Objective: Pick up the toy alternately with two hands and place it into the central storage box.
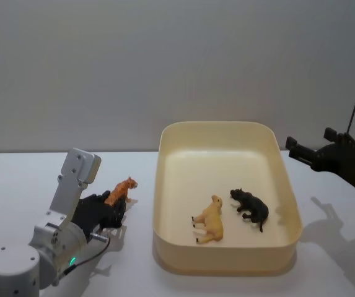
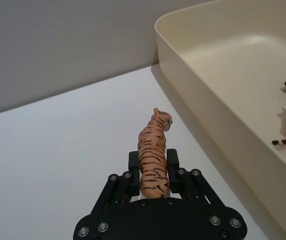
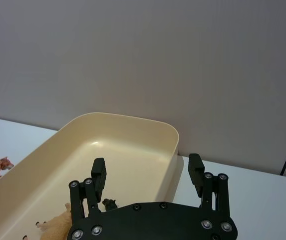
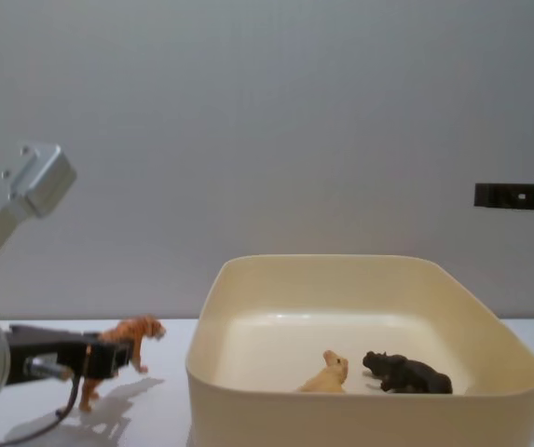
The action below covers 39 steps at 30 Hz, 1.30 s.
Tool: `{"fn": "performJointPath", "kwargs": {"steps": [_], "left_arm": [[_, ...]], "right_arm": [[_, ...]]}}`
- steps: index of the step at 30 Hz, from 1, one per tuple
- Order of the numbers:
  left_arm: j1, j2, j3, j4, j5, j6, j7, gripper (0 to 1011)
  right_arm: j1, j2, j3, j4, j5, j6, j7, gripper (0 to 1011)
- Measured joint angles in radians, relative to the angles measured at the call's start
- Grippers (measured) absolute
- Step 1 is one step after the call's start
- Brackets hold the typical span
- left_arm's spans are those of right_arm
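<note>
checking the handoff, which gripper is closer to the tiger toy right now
Left. The left gripper is shut on the tiger toy, left of the storage box. The right gripper hangs open beyond the box's far right side.

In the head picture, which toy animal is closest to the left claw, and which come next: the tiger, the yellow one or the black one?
1. Tiger: held in the left claw, left of the box.
2. Yellow animal: lying in the box, on its left side.
3. Black animal: lying in the box, farther right.
</note>
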State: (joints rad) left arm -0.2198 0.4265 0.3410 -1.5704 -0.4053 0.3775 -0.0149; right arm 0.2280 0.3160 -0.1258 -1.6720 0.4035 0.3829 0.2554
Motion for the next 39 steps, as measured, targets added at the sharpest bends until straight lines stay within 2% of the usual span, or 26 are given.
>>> {"fn": "performJointPath", "kwargs": {"steps": [7, 16, 24, 39], "left_arm": [[-0.023, -0.004, -0.008, -0.005, 0.026, -0.028, -0.013, 294], [-0.083, -0.017, -0.018, 0.012, 0.065, -0.074, -0.098, 294], [-0.137, -0.032, -0.022, 0.044, 0.082, -0.103, -0.214, 294], [-0.217, -0.067, -0.008, 0.114, 0.08, -0.137, -0.443, 294]], "right_arm": [[0.0, 0.0, 0.0, 0.0, 0.0, 0.0, 0.0, 1001], [0.0, 0.0, 0.0, 0.0, 0.0, 0.0, 0.0, 1001], [0.0, 0.0, 0.0, 0.0, 0.0, 0.0, 0.0, 1001], [0.0, 0.0, 0.0, 0.0, 0.0, 0.0, 0.0, 1001]]}}
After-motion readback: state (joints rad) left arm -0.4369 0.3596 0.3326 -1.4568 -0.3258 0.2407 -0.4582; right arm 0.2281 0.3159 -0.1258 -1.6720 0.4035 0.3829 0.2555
